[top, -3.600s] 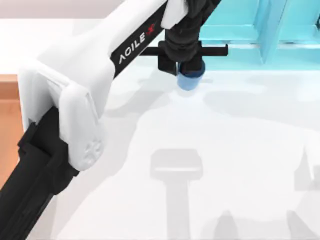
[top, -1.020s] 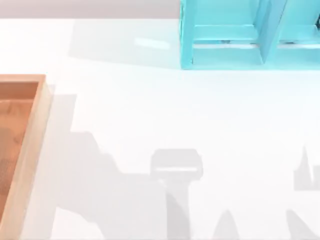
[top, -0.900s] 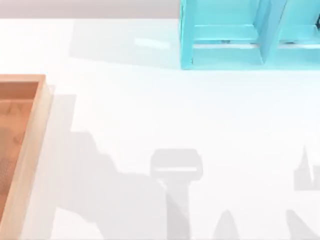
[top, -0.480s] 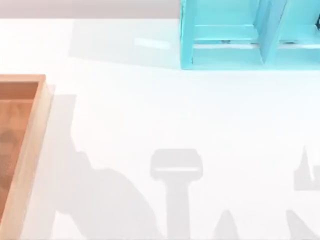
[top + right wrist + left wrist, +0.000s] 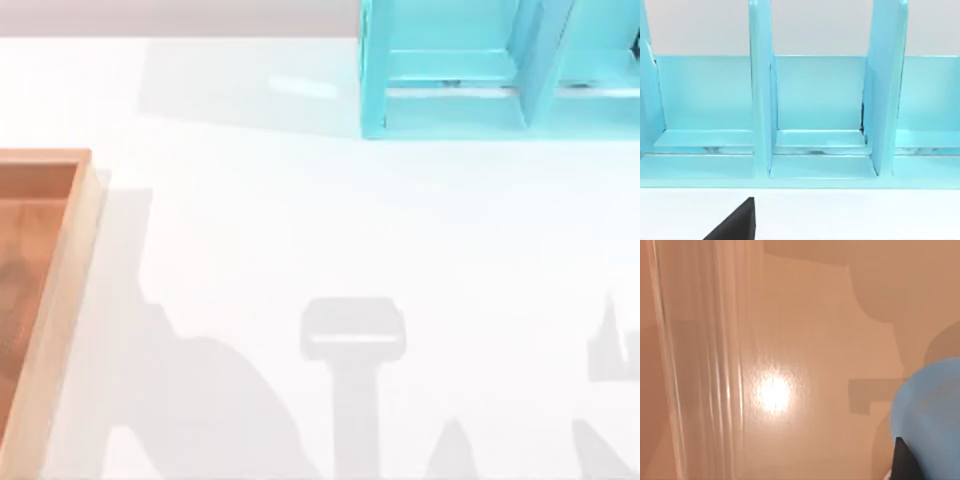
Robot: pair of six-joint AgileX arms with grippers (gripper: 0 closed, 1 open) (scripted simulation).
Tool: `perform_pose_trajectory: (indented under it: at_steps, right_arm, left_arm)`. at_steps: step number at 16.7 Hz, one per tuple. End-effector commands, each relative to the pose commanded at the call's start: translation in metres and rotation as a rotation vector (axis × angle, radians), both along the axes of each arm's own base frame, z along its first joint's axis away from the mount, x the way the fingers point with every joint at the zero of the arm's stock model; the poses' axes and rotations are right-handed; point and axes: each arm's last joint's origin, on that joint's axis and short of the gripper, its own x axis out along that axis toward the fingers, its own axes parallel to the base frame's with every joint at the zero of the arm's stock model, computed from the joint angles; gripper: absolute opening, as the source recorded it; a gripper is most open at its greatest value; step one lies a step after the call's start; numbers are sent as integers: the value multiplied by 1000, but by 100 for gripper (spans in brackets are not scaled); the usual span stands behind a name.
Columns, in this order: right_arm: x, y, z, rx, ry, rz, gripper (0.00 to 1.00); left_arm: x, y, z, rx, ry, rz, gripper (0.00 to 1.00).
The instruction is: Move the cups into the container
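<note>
The left tool point(image 5: 901, 460) is hanging over the large shallow rectangular wooden box point(image 5: 805, 315), seemingly clamped on the plain solid blue tapered cup point(image 5: 930, 410). One dark tip is lying against the cup's side, and the cup is looking as if it is hanging above the box's orange-brown floor rather than standing on it, with shadows falling on the floor beyond it. That puts the blue cup right at the tool, inside the box's outline and some way in from its glossy light wood wall point(image 5: 700, 365).

The risk, as I am judging it, is a release from too high. The tapered cup could be tipping or rolling across the smooth floor towards that wall, or bouncing out if the drop is near the rim. Letting go while the arm is travelling sideways could also be toppling it. A loose hold could be letting it slip early.

Past the box, the white table point(image 5: 350, 220) is stretching away from its wall point(image 5: 60, 300). The right tool point(image 5: 737, 222) is parked far from the box, facing the turquoise shelf unit point(image 5: 815, 95) at the table's back edge; I cannot tell its state.
</note>
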Motion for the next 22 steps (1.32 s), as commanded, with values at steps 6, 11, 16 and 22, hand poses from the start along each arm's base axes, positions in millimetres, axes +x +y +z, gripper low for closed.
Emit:
perform_pose_trajectory:
  at_steps: [6,11,16,22]
  right_arm:
    - [0,0,0,0,0,0,100]
    - [0,0,0,0,0,0,100]
    - [0,0,0,0,0,0,100]
    - [0,0,0,0,0,0,100]
  left_arm:
    - [0,0,0,0,0,0,60]
    - [0,0,0,0,0,0,98]
    - [0,0,0,0,0,0,100]
    - [1,1,4,-1,1,1,100]
